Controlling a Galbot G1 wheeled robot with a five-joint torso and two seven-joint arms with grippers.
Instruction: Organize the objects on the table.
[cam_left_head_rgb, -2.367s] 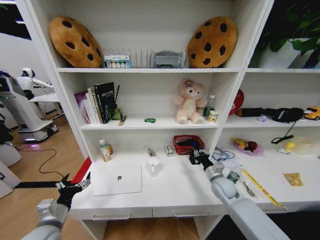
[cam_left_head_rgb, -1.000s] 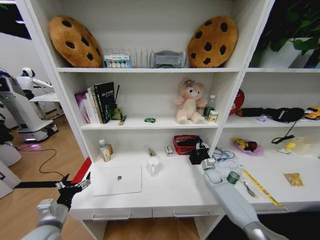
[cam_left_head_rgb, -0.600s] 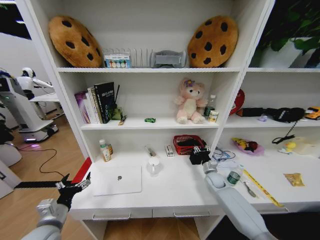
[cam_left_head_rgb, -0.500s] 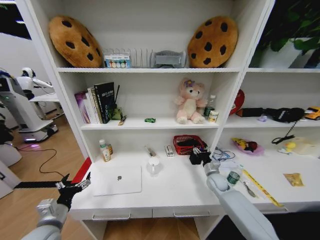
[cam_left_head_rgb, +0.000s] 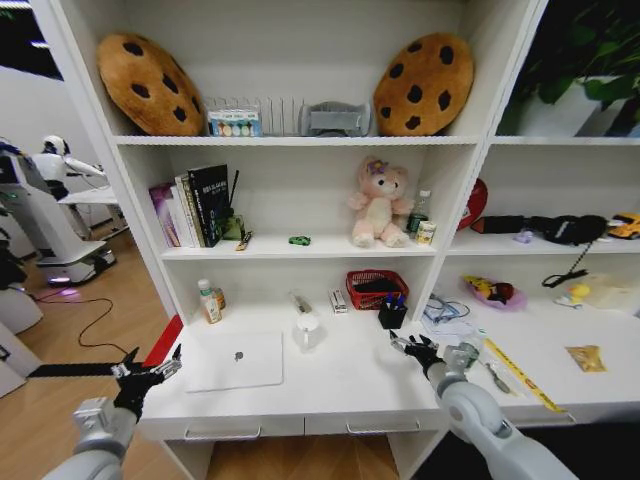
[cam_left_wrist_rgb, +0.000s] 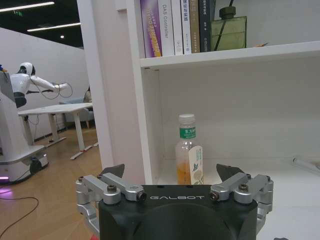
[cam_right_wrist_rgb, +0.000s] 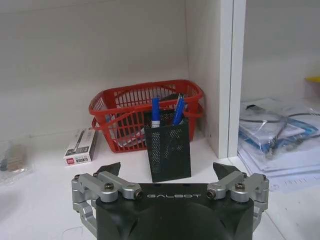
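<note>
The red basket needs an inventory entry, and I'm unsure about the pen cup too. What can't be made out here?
- Red basket, right wrist view: the black pen cup stands in front, and the mesh wall blurs its contents.
- Pens, right wrist view: just the blue tops clear the cup rim; the count is uncertain.
- Small box, right wrist view: its label print is too small to read.
- Right end effector, head view: open, near the cup.

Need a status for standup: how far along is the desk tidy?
Done: pen cup stands upright by the red basket. In hand: nothing; right gripper is open, apart from the cup; left gripper open off the desk's left end. Left: laptop, bottle.
</note>
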